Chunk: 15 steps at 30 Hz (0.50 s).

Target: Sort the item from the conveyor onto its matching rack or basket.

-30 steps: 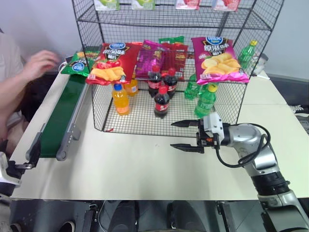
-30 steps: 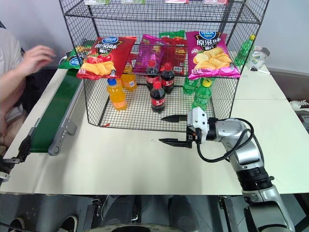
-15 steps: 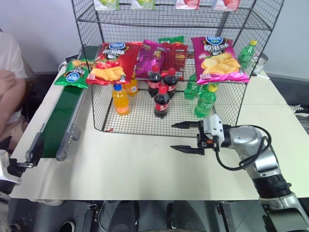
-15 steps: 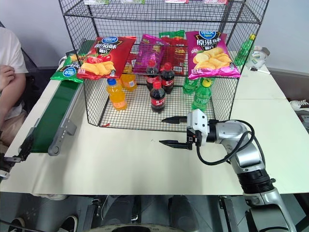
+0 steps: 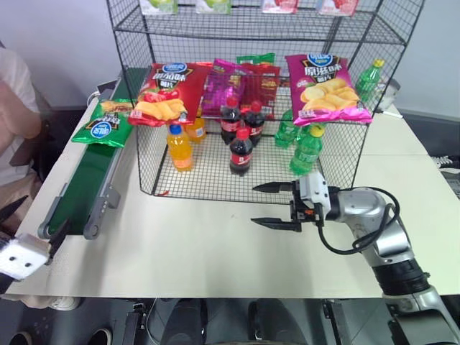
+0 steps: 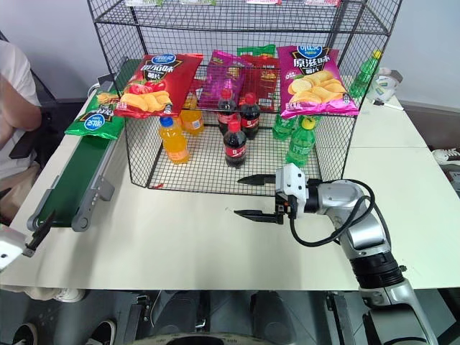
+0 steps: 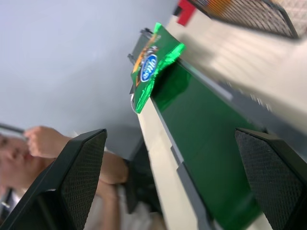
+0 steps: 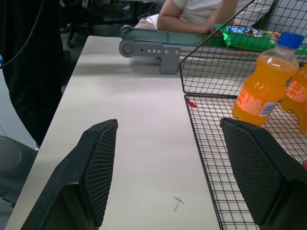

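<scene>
Left gripper (image 7: 172, 184) at the near end of the long dark green conveyor belt (image 5: 85, 183) — jaws wide, empty, aimed up the belt. Glossy green crisp bag (image 5: 104, 123) lies on the belt's far end, beside the tall black wire-mesh rack (image 5: 251, 29). Right gripper (image 5: 273, 205) over the pale tabletop (image 5: 201, 237) — spread, empty, probably waiting.

1. The magenta crisp bag (image 5: 327, 88) on the right of the rack (image 5: 388, 29) carries a blue oval logo and large white Chinese lettering, too small to read surely.
2. The green crisp bag (image 5: 104, 126) on the conveyor (image 5: 83, 190) bears a blue oval logo, unreadable.
3. The red crisp bag (image 5: 167, 90) has white lettering, illegible.
</scene>
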Available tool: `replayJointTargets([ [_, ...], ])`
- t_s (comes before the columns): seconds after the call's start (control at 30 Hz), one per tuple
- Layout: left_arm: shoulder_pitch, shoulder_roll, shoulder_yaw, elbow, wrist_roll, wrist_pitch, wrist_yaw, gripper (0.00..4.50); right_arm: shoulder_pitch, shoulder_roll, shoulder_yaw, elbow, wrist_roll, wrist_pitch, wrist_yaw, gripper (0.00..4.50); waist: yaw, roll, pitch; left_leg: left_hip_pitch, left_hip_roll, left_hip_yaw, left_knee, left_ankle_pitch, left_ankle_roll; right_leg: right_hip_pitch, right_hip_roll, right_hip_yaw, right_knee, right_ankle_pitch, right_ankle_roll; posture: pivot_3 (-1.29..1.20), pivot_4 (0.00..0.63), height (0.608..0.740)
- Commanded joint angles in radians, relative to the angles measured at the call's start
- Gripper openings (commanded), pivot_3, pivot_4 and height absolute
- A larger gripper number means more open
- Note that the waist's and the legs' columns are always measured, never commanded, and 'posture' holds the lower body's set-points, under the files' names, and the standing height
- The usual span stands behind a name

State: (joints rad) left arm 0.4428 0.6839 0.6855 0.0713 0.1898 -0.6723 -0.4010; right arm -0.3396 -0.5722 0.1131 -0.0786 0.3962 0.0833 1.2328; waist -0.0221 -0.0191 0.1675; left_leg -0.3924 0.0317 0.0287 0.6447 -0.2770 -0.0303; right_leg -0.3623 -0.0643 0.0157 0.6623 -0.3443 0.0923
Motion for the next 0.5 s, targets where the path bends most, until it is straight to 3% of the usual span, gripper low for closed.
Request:
replayJointTargets([
  [0.03,0.025,0.026,0.023,0.041,0.054,-0.053,0.064,4.50,-0.021,0.004,0.003,-0.038,0.012,0.003,0.001,3.55,-0.001,0.000,0.000,0.000,0.000,0.000,0.000,0.000,0.000,0.000,0.000,0.000,0.000,0.000,0.000,0.00,0.150,0.739],
  [0.27,0.061,0.088,0.011,0.134,0.173,-0.124,0.168,4.50,-0.035,0.003,0.002,-0.036,0.012,0.009,0.005,3.55,-0.014,0.000,0.000,0.000,0.000,0.000,-0.001,0.000,0.000,-0.001,0.000,0.000,0.000,0.000,0.000,0.00,0.150,0.739],
  [0.5,0.082,0.106,-0.011,0.170,0.187,-0.124,0.219,4.50,-0.035,0.003,0.001,-0.037,0.016,0.011,0.009,3.55,-0.025,0.000,0.000,-0.001,0.000,0.000,-0.001,0.000,0.000,-0.001,0.000,0.000,0.000,0.000,0.000,0.00,0.150,0.739],
])
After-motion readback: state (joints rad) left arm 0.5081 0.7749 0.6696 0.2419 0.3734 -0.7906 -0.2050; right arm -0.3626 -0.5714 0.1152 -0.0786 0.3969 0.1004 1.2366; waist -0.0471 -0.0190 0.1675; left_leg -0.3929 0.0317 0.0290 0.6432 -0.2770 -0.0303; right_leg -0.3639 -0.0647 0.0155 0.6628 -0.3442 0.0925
